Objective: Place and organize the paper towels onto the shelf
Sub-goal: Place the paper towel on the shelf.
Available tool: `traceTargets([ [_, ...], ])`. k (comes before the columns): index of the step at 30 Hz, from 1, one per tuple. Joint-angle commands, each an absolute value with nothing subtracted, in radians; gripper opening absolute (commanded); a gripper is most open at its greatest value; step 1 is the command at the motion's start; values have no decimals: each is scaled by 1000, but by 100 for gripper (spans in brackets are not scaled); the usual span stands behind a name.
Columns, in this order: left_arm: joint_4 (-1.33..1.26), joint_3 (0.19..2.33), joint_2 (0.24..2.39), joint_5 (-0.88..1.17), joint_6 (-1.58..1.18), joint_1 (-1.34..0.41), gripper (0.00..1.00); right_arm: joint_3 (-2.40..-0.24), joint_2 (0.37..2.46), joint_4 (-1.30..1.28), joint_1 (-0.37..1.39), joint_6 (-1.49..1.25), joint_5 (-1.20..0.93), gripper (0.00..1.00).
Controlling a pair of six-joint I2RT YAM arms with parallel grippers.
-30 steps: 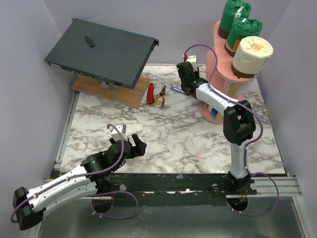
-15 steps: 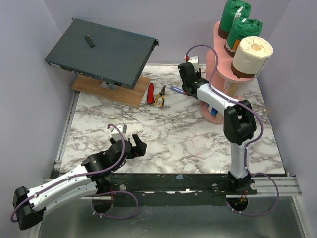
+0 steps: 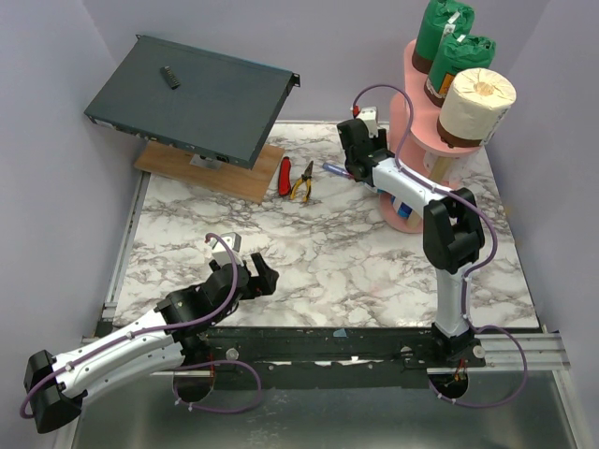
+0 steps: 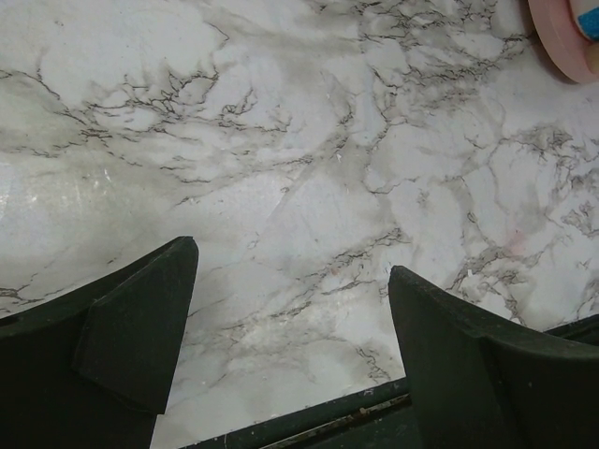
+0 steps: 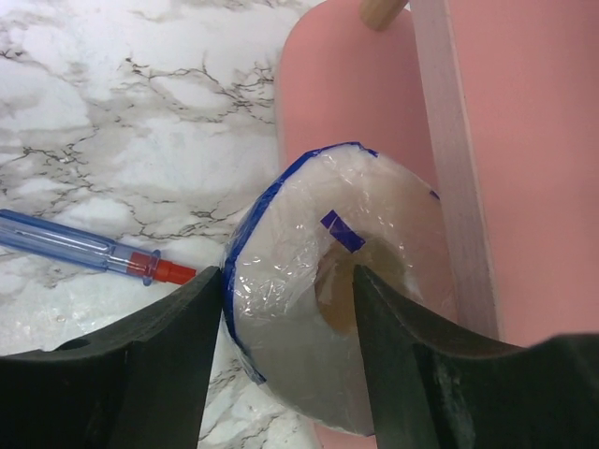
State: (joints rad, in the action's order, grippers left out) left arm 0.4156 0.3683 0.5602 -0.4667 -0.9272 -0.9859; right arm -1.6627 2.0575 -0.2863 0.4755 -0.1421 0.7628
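Note:
My right gripper is opening around the wall of a blue-and-white wrapped paper towel roll. One finger is on the roll's outside and the other is at its core. The roll hangs at the edge of a pink shelf board, beside a wooden dowel. From above, the right gripper is left of the pink shelf and hides the roll. The top tier holds two green-wrapped rolls and a bare white roll. A blue-wrapped roll shows on the bottom tier. My left gripper is open and empty over the marble table.
A blue pen lies on the table left of the roll and also shows from above. Yellow-handled pliers lie at the back centre. A dark grey metal box rests tilted on a wooden board at the back left.
My right gripper has shifted slightly back and to the right, toward the shelf, with its fingers opening around the roll's wall. The left arm has barely moved.

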Motion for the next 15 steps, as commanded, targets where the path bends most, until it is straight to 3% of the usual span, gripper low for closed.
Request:
traceTargets([
  [1, 402, 385, 557, -446, -925, -991, 88, -1663, 2054, -302, 464, -159, 800, 62],
  [15, 374, 399, 597, -428, -916, -991, 88, -1714, 1998, -347, 475, -175, 766, 70],
])
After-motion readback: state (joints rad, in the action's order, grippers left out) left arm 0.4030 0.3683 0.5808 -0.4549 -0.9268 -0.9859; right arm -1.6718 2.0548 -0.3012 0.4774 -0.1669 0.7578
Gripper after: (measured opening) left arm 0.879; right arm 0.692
